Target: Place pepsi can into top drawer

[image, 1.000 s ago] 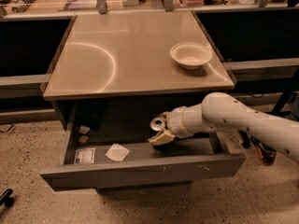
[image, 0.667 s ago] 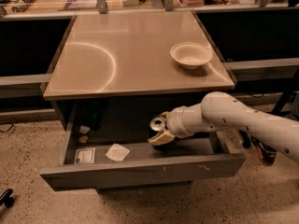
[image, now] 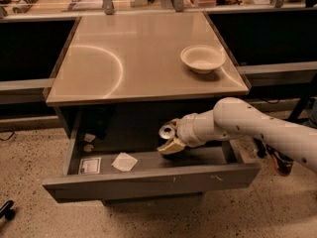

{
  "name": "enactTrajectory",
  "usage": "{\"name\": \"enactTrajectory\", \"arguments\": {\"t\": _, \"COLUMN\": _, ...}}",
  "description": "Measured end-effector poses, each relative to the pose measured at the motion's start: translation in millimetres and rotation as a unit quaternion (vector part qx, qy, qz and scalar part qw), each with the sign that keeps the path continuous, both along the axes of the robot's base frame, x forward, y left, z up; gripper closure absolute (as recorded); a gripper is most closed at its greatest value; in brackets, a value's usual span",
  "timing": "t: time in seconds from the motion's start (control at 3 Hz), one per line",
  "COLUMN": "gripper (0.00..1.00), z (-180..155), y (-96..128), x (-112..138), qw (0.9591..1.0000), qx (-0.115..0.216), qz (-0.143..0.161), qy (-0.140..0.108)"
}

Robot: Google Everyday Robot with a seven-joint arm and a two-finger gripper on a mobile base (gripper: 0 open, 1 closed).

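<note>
pepsi can [image: 167, 131] in gripper [image: 171, 144], over top drawer [image: 148, 183]

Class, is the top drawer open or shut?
Open: the drawer is pulled out, its inside visible; the gripper holds the can over it.

The arm [image: 257, 128] was a smooth off-white tube of rounded segments, thick at the elbow and speckled with small dark dots along the forearm. A ringed white wrist collar [image: 192, 130] narrowed toward the gripper [image: 171, 142], cream-tan and wedge-shaped, which sat over the right half of the top drawer [image: 148, 185].
</note>
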State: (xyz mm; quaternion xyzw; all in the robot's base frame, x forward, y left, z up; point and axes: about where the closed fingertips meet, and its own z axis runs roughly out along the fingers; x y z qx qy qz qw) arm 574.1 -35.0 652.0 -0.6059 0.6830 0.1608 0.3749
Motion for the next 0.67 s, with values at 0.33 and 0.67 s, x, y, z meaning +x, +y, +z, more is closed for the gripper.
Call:
{"name": "enactTrajectory", "arguments": {"t": 0.33, "gripper": 0.11, "z": 0.0, "y": 0.0, "x": 0.0, "qw": 1.0, "qx": 0.0, "qz": 0.0, "qy": 0.0}}
{"name": "enactTrajectory", "arguments": {"t": 0.67, "gripper": 0.0, "z": 0.0, "y": 0.1, "x": 0.0, "qw": 1.0, "qx": 0.0, "qz": 0.0, "qy": 0.0}}
